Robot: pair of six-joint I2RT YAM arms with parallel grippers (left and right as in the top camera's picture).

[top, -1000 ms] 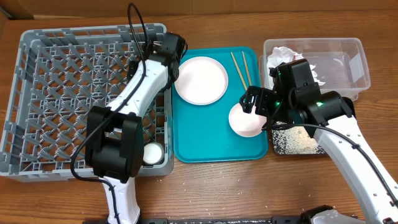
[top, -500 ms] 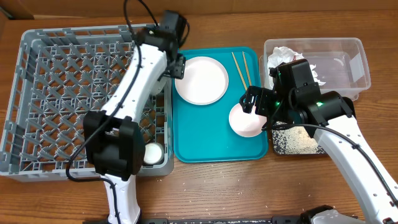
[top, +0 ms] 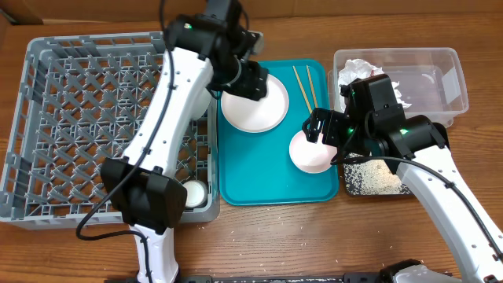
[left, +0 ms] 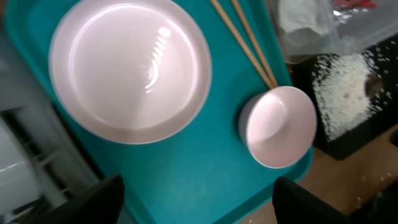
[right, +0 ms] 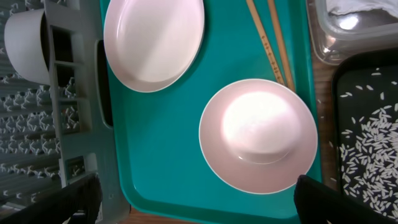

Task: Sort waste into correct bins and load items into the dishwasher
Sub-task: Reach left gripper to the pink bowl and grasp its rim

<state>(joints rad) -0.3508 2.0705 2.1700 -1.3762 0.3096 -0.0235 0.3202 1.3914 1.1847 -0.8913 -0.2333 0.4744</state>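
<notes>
Reading from the left: one grey dish rack (top: 86, 118) on the bench (top: 251, 236), with one white cup (top: 193, 193) in its near right corner.

Next, left claw (left: 196, 186): swung off the rack's right wall within the last second, now hovering over the plate (top: 253, 102), fingers spread wide, nothing held. Treat this as the approach for a plate pickup. Regard loading of that item as not yet begun.

Count on the one teal tray (top: 267, 177):
- one plate at the far left
- two chopsticks (top: 304, 85) side by side, right of the plate
- one bowl (top: 310, 152) at the right edge

Right claw (right: 199, 186): unmoved above that bowl, likewise spread wide and empty.

Further right, one black tray (right: 351, 78) strewn with rice grains (right: 367, 155), too many to count. Behind it, one clear tub (top: 409, 52) containing one crumpled napkin (top: 357, 69) and one red wrapper (left: 356, 4).

Judge waste sorting as apparently complete. Expect plate, bowl and chopsticks as the remaining load. No second bowl visible.
</notes>
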